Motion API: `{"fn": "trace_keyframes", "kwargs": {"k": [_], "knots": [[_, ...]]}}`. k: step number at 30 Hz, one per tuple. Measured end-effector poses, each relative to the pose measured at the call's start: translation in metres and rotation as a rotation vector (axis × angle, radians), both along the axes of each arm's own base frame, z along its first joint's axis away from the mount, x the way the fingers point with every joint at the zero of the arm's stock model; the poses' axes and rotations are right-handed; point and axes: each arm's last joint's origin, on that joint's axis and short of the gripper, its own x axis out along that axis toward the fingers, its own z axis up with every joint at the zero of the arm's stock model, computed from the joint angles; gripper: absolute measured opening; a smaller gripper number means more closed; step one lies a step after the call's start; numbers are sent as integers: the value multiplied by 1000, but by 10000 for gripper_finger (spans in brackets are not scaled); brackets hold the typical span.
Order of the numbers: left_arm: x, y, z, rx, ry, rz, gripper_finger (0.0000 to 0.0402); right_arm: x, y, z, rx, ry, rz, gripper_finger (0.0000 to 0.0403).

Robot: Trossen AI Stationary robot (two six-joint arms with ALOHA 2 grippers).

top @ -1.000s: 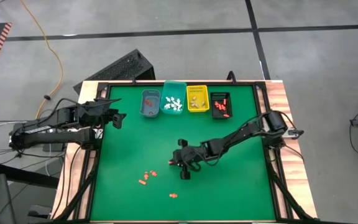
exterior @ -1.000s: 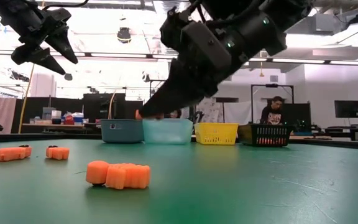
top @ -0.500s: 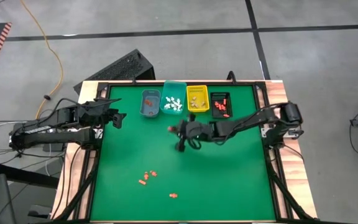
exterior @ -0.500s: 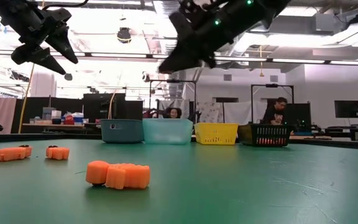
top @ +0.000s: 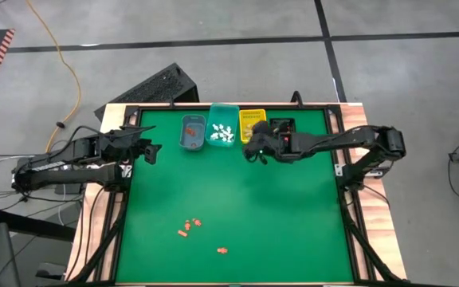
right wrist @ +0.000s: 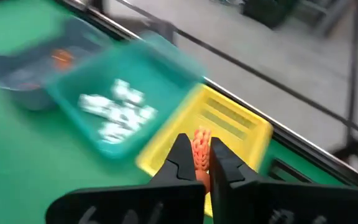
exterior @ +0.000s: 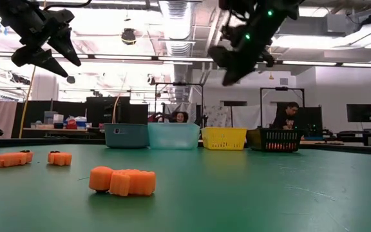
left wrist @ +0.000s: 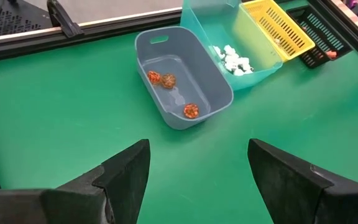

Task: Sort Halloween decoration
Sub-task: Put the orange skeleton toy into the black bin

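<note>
While pinched upright in the closed right gripper, the small decoration piece looks orange and knobbly.

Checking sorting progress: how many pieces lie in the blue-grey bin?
3 round orange pieces, all on the floor of the blue-grey bin: two close together, and one alone nearer one end. The bin's floor shows fully, so none seems hidden.
</note>
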Motion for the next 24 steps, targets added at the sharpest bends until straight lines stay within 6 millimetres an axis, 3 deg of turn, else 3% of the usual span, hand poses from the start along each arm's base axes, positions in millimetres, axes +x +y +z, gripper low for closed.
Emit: {"fn": "trace_keyframes", "kwargs": {"k": [6, 14, 18, 24], "knots": [[0, 0, 0, 7, 2, 10, 261, -28, -27, -9, 80, 149, -168, 8], [0, 0, 0, 19, 13, -1, 261, -51, -64, -16, 188, 294, -239, 8], [0, 0, 0, 23, 16, -5, 261, -59, -85, -17, 252, 279, -232, 8], [0, 0, 0, 20, 24, -36, 261, -67, -107, -36, 332, 146, -149, 8]]}}
